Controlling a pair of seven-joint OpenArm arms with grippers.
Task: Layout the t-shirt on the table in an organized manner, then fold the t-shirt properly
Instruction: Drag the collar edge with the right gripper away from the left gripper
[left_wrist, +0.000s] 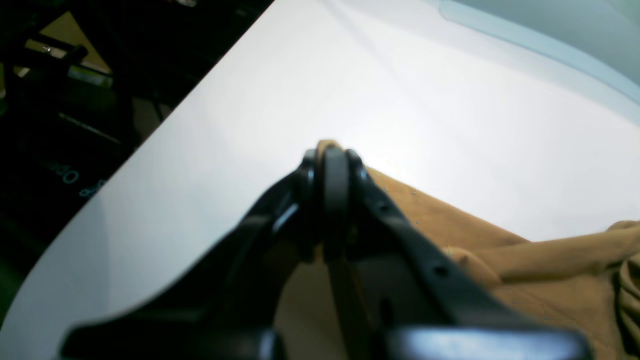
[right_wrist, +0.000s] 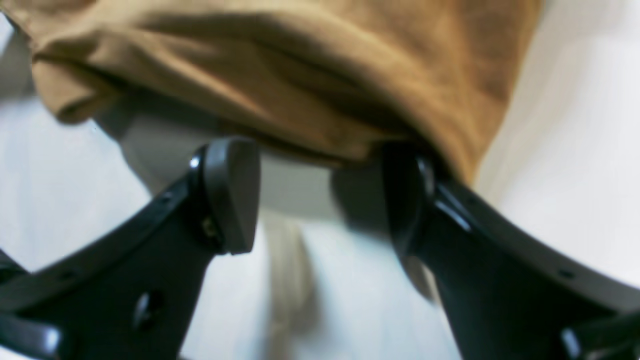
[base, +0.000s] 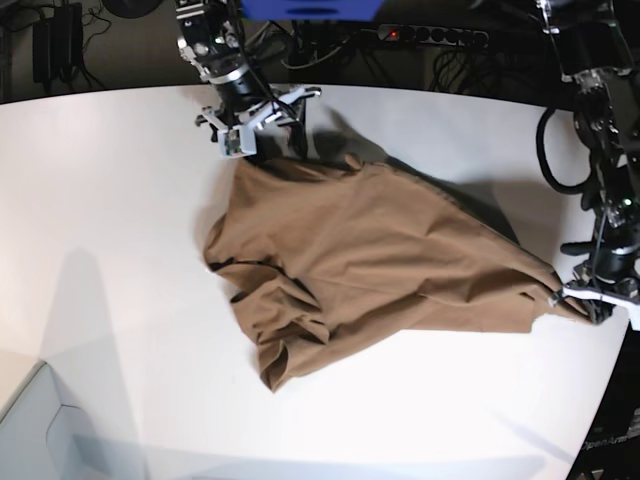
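The tan-brown t-shirt (base: 380, 250) lies rumpled and half spread on the white table (base: 120, 200), bunched at its lower left. My left gripper (base: 577, 297) is at the table's right edge, shut on a stretched-out corner of the shirt. In the left wrist view the fingers (left_wrist: 334, 180) press together with tan cloth (left_wrist: 550, 280) peeking past their tips. My right gripper (base: 265, 125) stands open at the shirt's far edge. In the right wrist view its fingers (right_wrist: 232, 195) are spread wide just short of the cloth (right_wrist: 300, 75), and the right-hand tip touches the hem.
A pale grey box corner (base: 40, 430) sits at the front left and also shows as the box (left_wrist: 550, 30) in the left wrist view. A power strip (base: 430, 35) and cables lie behind the table. The table's edge (left_wrist: 150, 150) runs close to the left gripper.
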